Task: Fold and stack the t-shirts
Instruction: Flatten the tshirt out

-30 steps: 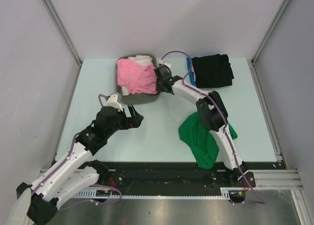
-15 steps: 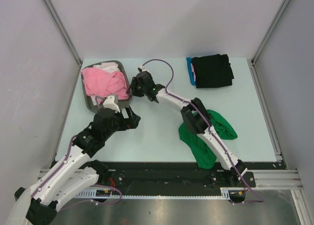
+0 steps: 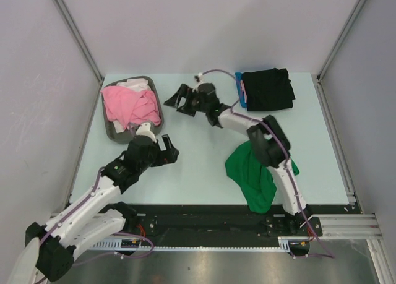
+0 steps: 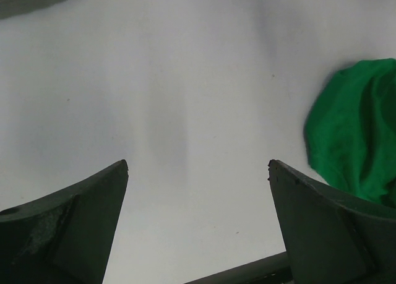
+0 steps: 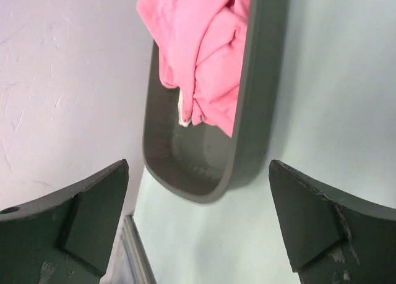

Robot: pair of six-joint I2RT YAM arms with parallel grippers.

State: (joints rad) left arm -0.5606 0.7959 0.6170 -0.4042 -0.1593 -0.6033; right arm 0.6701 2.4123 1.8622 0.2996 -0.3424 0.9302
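A pale mint-green desk (image 3: 185, 172) fills the middle of the overhead view, boxed in on three sides by plain, matte, light grey walls: a back wall (image 3: 210, 24), a left wall (image 3: 37, 111) and a right wall (image 3: 371, 123). Slim silver metal posts (image 3: 74, 33) run along both back corners. A black rail (image 3: 204, 219) spans the desk's near edge, with a silver metal bar (image 3: 346, 222) beside it on the right. Below lies a brushed steel sheet (image 3: 216, 265) with dull reflections. The light is soft and even, and the shadows are faint.
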